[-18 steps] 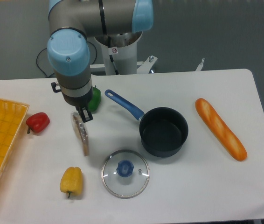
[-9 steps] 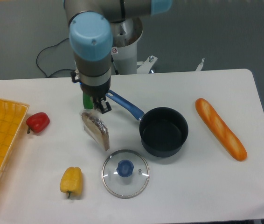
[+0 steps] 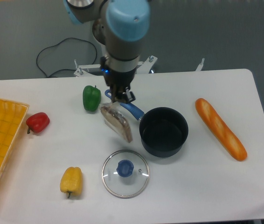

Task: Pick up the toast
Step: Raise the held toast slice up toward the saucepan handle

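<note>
Left to right: the green pepper sits on the surface; beside it our fingers grip the toast, hanging tilted by the pot. We judge the pickup essentially done.

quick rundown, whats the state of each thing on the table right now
gripper: shut on the toast
toast: held, hanging tilted beside the pot
pot: upright, uncovered
lid: off, flat on the table
green pepper: lying on its side
baguette: lying flat
</note>
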